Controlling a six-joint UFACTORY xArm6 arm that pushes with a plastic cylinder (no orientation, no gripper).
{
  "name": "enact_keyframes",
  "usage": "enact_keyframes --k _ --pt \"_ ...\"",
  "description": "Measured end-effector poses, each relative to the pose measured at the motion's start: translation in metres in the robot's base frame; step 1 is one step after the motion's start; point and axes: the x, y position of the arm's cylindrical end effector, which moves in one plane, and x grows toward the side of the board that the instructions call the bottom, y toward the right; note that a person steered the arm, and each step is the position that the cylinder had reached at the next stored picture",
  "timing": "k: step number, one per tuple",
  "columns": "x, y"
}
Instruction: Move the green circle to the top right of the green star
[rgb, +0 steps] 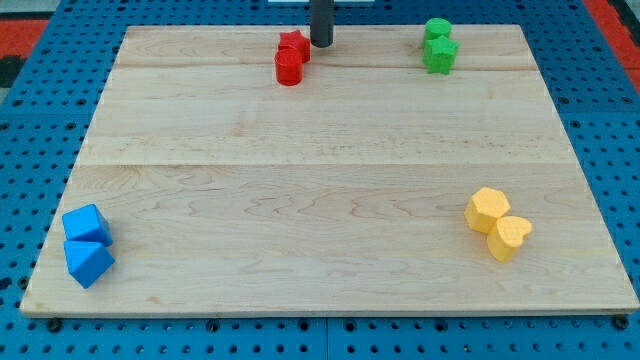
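Observation:
The green circle (437, 29) sits near the view's top right, touching the upper edge of the green star (440, 54) just below it. My tip (321, 44) is at the view's top centre, well to the left of both green blocks. It stands just right of a red star (294, 46).
A red circle (288, 68) lies directly below the red star. A yellow hexagon (487, 210) and a yellow heart (509, 238) sit at the lower right. A blue cube (86, 224) and a blue triangle (88, 262) sit at the lower left. The wooden board's (320, 200) top edge runs close behind the green blocks.

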Motion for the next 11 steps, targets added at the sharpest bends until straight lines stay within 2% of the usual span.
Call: enact_keyframes --k 1,3,7,8,9,10,11 --pt "0.000 0.000" --pt "-0.026 0.019" --pt "-0.030 0.205" --pt "-0.030 0.206" --pt "-0.019 0.269" --pt "0.009 0.265" --pt "0.014 0.211"
